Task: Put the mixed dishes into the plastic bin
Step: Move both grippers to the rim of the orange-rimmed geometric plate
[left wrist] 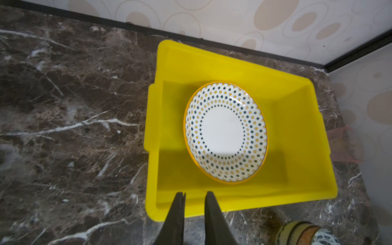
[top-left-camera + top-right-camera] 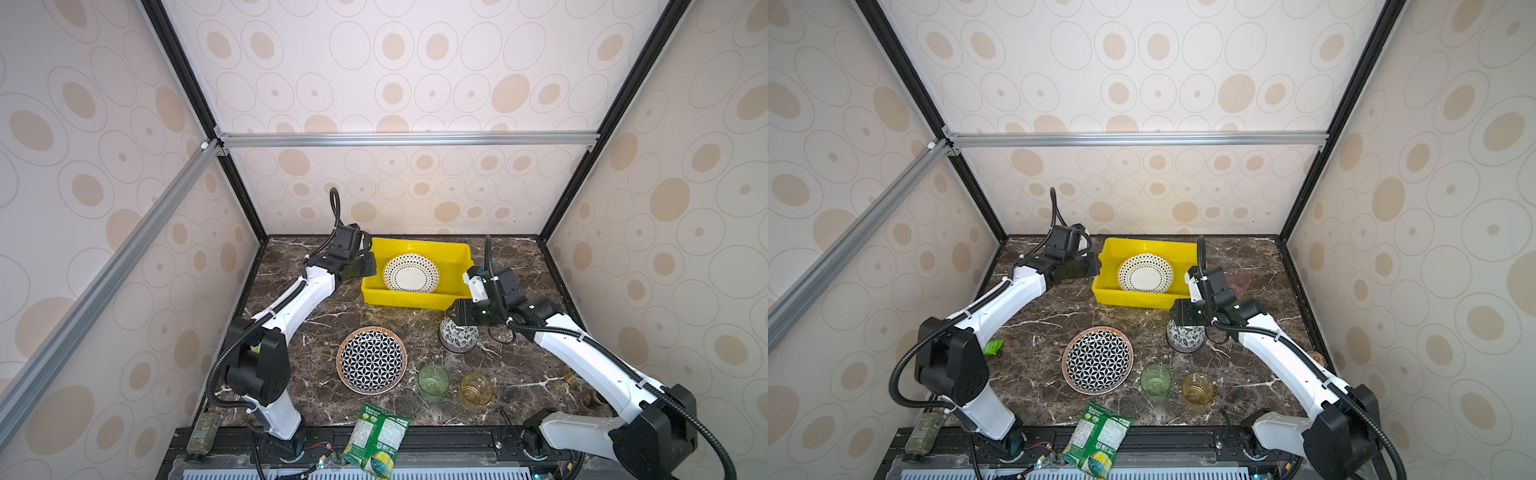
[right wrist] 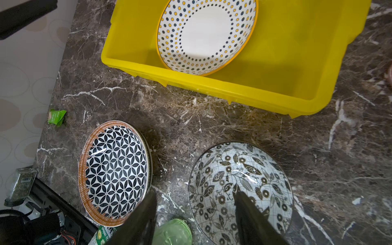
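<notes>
Dotted plate (image 2: 410, 273) lies in the yellow bin (image 2: 399, 300) mid-frame; left gripper (image 1: 194, 194) hangs narrow, empty, by its rim; right gripper (image 3: 194, 192), wide, hovers above the floral bowl (image 2: 459, 337) just below the bin; next, likely: pinch, lift.

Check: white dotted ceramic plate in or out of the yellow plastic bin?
In: the dotted plate sits inside the bin, within its walls, in every view.

My left tool (image 2: 1095, 266) sits just beside the rim of the yellow bin (image 2: 1129, 300), which holds the dotted plate (image 2: 1145, 272). My right tool (image 2: 1178, 318) hangs directly over the floral bowl (image 2: 1185, 340).
</notes>
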Controlling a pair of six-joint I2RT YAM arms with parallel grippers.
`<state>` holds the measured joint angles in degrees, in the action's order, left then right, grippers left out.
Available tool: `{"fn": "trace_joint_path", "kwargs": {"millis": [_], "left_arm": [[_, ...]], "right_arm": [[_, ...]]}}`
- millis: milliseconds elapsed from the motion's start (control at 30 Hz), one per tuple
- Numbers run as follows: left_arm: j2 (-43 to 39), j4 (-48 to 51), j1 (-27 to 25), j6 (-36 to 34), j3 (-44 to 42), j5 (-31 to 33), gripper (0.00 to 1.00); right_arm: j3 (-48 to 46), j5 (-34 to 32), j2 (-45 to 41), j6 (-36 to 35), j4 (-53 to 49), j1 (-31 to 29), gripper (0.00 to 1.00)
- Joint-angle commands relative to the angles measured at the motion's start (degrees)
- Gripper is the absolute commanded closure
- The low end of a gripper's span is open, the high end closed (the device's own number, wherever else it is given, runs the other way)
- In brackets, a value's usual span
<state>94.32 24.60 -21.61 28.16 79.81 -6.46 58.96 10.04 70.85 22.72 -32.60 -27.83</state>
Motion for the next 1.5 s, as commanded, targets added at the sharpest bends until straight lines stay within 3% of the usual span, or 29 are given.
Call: {"fn": "trace_joint_path", "kwargs": {"millis": [0, 567, 1033, 1467], "left_arm": [[-4.9, 2.8, 0.0, -2.1, -2.9, 3.1, 0.79], [-22.6, 10.8, 0.0, -1.8, -21.5, 6.9, 0.72], [-27.3, 11.5, 0.0, 0.2, -31.4, 3.7, 0.69], [-31.1, 14.2, 0.0, 2.4, -37.0, 5.9, 0.65]], "right_arm": [[1.9, -1.3, 0.8, 0.4, -1.0, -1.6, 0.39], [5.2, -1.6, 8.0, 1.0, 1.2, -10.2, 0.42], [6.6, -1.1, 16.0, 2.1, 2.9, -14.9, 0.5], [9.2, -1.1, 23.7, 2.2, 3.9, -18.4, 0.64]]}}
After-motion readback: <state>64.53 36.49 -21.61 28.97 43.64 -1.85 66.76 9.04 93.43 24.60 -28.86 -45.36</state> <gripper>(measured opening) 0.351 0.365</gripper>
